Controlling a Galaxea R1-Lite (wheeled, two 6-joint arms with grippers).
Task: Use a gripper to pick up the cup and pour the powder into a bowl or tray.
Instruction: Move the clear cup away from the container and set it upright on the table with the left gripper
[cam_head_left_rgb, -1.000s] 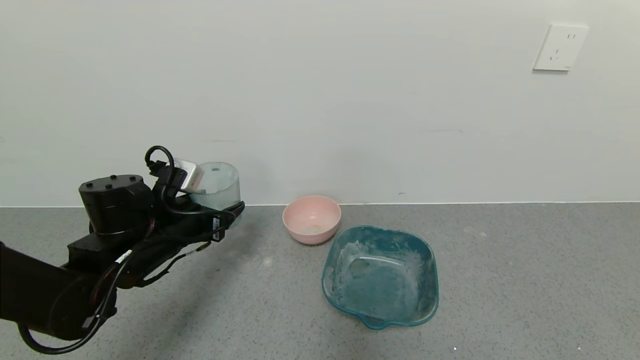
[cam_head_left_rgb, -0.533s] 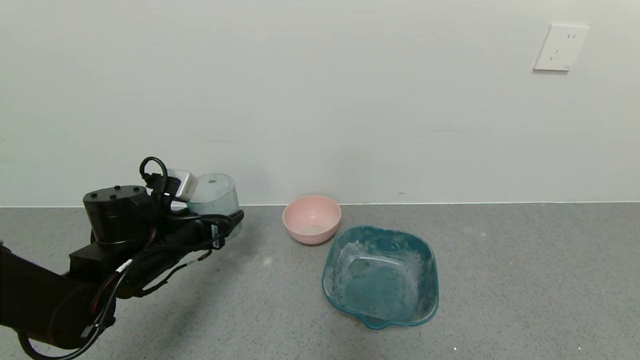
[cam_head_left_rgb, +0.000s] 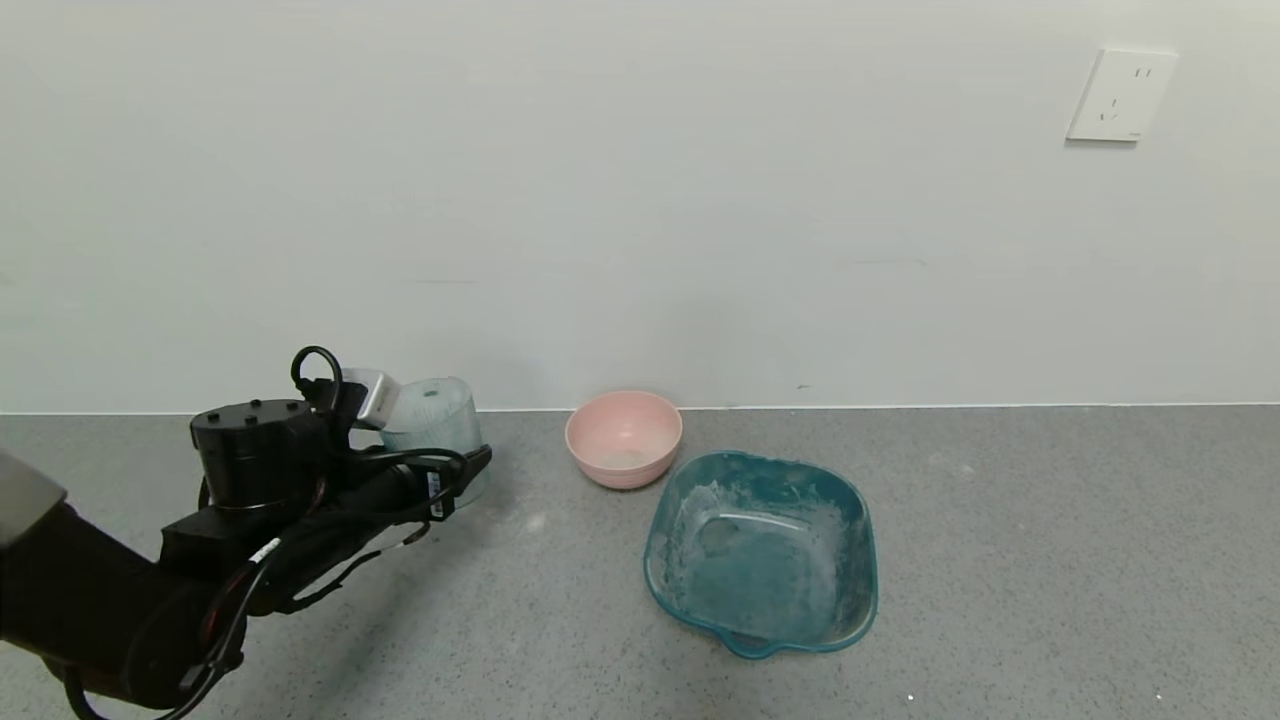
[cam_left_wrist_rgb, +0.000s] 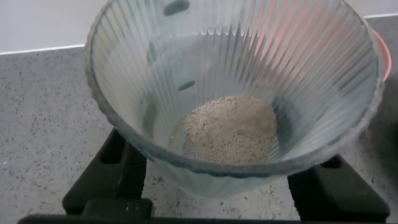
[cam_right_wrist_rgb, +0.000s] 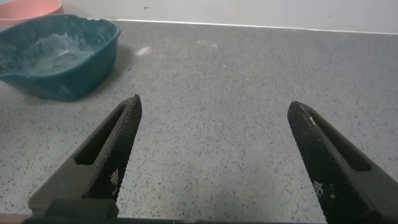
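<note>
You have a teal squarish tray (cam_head_left_rgb: 762, 552) sitting on the grey speckled counter (cam_head_left_rgb: 1050, 560), right of its middle, with its spout toward the near edge and whitish smears on its inside walls. Along the counter's far edge stands a white wall (cam_head_left_rgb: 640, 200), with a white socket plate (cam_head_left_rgb: 1120, 95) high toward the right.
</note>
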